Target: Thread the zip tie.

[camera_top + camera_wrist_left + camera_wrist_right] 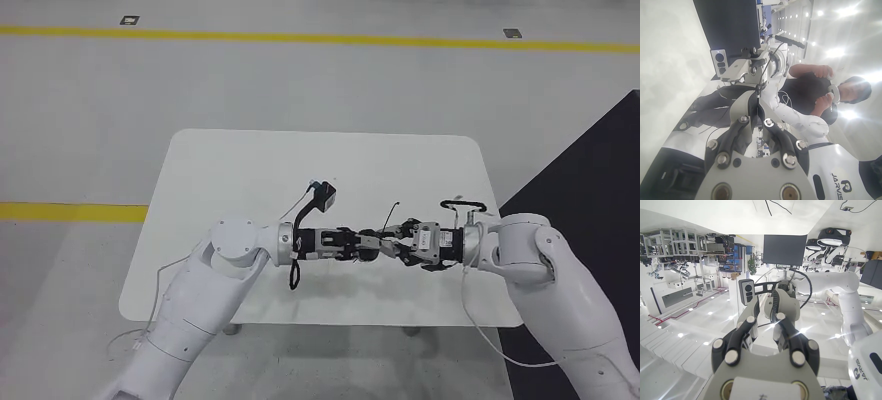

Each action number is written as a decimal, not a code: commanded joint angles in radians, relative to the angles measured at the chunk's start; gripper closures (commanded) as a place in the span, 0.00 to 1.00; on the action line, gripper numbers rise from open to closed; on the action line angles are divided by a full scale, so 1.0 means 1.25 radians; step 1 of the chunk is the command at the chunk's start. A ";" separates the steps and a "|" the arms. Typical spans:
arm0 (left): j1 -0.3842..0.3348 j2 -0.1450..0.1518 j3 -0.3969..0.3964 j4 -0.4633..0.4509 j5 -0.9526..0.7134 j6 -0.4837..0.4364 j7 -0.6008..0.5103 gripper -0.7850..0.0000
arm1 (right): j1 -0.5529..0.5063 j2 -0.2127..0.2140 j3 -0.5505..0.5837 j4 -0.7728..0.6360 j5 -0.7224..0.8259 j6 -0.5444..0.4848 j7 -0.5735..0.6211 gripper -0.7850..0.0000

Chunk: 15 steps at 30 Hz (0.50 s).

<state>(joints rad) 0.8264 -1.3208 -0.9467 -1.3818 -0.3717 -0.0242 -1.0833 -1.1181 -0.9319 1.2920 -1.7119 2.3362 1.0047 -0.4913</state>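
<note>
Above the desk (420,160), the left gripper (757,92) had its fingers pressed together on the thin black zip tie (763,70), while the right gripper (765,296) had its fingers slightly spread.

1 zip tie (387,215), 1 table (250,170), 2 end effectors (757,91) (765,297).

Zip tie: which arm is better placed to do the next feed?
Left, probably. The left gripper is shut on the zip tie, whose strap runs on toward the right gripper facing it close by, so left can push it forward.
</note>
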 commanded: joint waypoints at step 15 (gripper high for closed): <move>-0.005 -0.001 0.010 0.004 -0.014 0.008 -0.007 1.00 | 0.008 0.005 -0.014 0.001 -0.031 -0.015 0.020 0.82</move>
<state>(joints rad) 0.8208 -1.3215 -0.9364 -1.3781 -0.3874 -0.0155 -1.0899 -1.1072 -0.9263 1.2739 -1.7108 2.2984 0.9872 -0.4664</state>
